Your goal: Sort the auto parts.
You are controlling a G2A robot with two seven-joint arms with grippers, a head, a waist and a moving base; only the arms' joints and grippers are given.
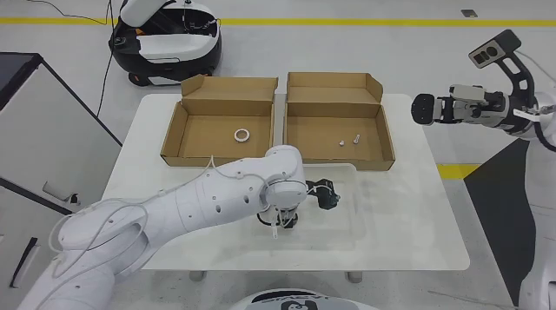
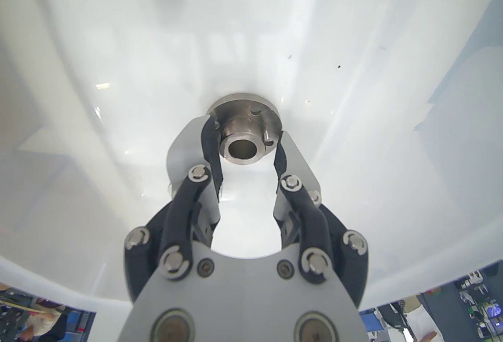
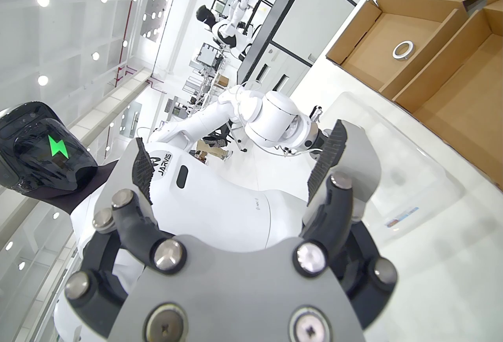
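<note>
— Where's the metal flanged bushing (image 2: 243,133)?
— Between the left pincer's closing fingers, flange end toward the white tray (image 2: 353,45) floor just beyond its tips.
— And the right pincer (image 3: 239,151)?
— Spread wide, holding nothing, well apart from the left one.

The left end effector (image 2: 244,135) points straight down from its outstretched arm, jaws closing on a flanged metal hub (image 2: 235,123); the right end effector (image 3: 239,149) is held out sideways, jaws spread wide.
</note>
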